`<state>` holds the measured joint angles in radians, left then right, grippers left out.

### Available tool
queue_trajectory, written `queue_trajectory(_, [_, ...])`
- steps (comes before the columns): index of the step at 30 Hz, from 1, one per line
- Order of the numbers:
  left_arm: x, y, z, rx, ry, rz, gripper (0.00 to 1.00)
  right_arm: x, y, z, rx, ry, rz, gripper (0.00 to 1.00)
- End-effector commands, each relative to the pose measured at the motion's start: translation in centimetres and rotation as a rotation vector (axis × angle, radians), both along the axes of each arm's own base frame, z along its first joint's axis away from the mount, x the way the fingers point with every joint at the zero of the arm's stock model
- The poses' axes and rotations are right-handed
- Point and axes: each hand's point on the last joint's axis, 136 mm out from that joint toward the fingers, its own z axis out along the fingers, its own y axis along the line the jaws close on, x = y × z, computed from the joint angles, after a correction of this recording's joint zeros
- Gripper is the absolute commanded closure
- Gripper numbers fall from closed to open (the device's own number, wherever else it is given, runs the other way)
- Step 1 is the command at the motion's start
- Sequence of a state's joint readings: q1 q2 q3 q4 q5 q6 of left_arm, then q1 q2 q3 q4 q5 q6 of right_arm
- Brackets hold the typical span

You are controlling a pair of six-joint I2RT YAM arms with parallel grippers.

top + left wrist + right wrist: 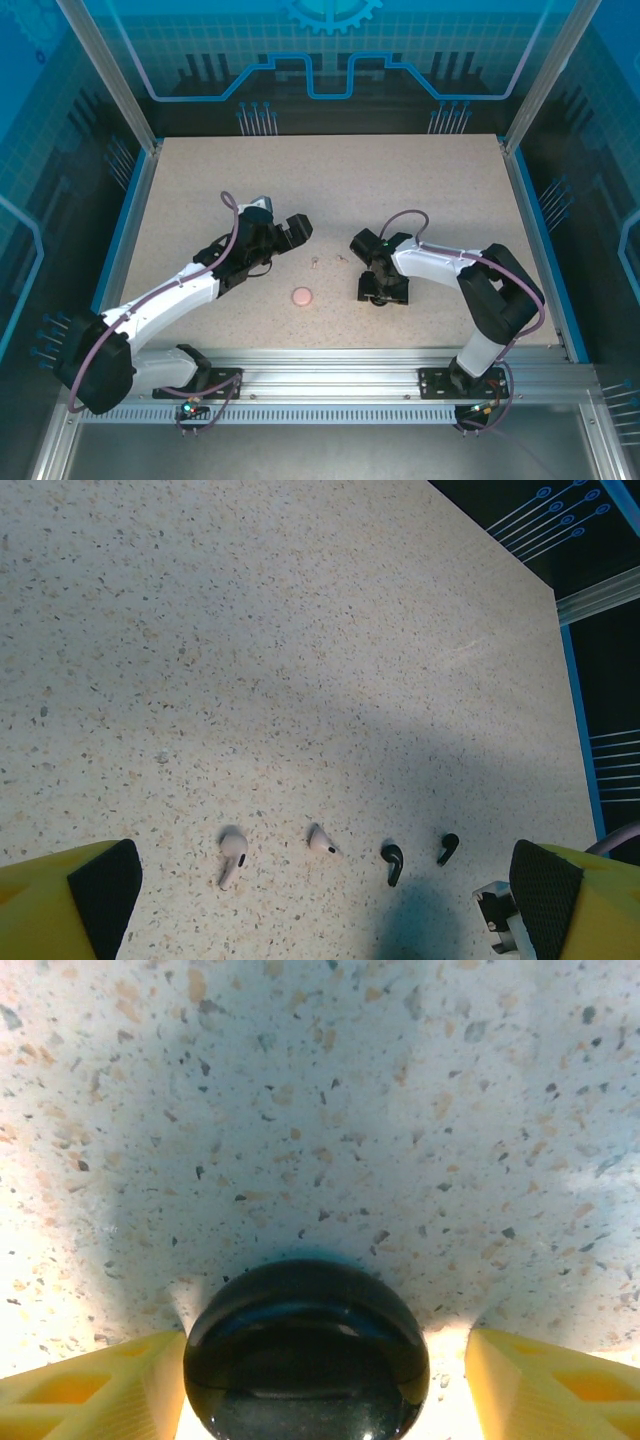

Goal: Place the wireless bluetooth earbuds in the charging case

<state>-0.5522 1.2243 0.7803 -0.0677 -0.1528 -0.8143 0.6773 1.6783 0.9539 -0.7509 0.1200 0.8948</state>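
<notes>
1. Table (430,190): speckled.
2. Left gripper (290,231): fingers spread wide, empty, near the earbuds.
3. Right gripper (384,292): spread astride a black case (305,1355), with a gap on one side.
4. Pink case (301,296): lies between the arms.
5. White earbuds (231,852) and black earbuds (392,860): four in a row on the table, outside both cases.

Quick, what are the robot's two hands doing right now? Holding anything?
Left gripper: open, holding nothing.
Right gripper: open, straddling the black round case, not clamped on it.
</notes>
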Motion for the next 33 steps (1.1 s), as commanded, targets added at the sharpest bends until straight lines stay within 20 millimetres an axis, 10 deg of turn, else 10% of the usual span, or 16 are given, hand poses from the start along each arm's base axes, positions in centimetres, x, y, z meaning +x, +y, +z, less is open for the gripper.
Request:
queue_trajectory(1, [0.1,-0.3,-0.5,-0.015,0.008,0.005,0.01,1.1,-0.3,-0.2,-0.025,-0.026,-0.025,0.28])
queue_trajectory(22, [-0.1,-2.4,-0.7,-0.06,0.026,-0.083,0.01,1.1,-0.4,-0.2,0.08,-0.024,-0.058,0.6])
queue_trajectory(28, [-0.5,-4.3,0.2,-0.171,-0.071,-0.178,0.01,3.3,1.6,5.4,0.24,-0.15,-0.118,0.6])
queue_trajectory(33, [-1.0,-4.7,0.1,-0.239,-0.161,-0.201,0.01,8.9,2.4,11.3,0.399,-0.277,-0.274,0.6])
